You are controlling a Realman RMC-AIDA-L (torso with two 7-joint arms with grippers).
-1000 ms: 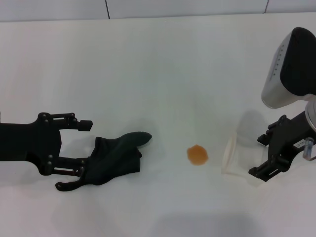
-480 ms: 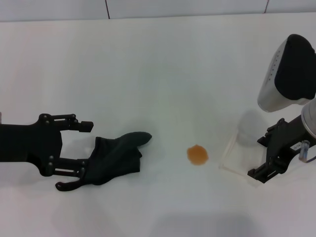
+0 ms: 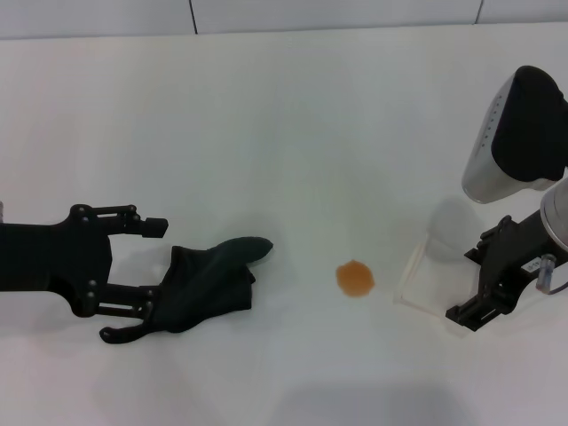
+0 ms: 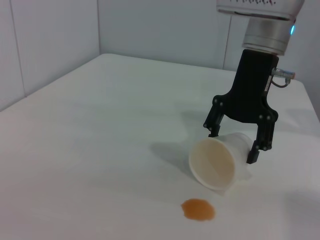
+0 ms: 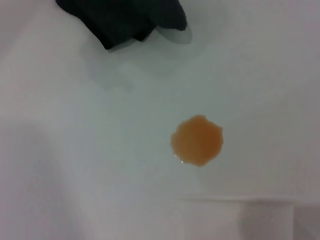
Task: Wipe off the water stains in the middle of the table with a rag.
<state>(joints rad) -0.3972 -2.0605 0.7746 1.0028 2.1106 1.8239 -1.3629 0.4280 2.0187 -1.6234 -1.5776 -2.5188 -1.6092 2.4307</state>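
The water stain (image 3: 355, 278) is a small round orange-brown spot on the white table (image 3: 293, 133); it also shows in the left wrist view (image 4: 198, 209) and the right wrist view (image 5: 197, 140). The dark green-black rag (image 3: 211, 282) lies left of the stain, pointed tip toward it; its tip end shows in the right wrist view (image 5: 125, 17). My left gripper (image 3: 146, 275) is open at the rag's left end, its lower finger above the cloth. My right gripper (image 3: 461, 282), also in the left wrist view (image 4: 232, 147), is shut on a tilted translucent plastic cup (image 3: 424, 282) right of the stain.
The cup's mouth (image 4: 212, 164) faces the stain, and its rim is near the table. Dark seam lines (image 3: 192, 16) run along the table's far edge. My right arm's white and black body (image 3: 519, 133) hangs over the table's right side.
My right gripper has shifted slightly down, and the cup is still tilted. My left gripper, the rag and the stain have not moved.
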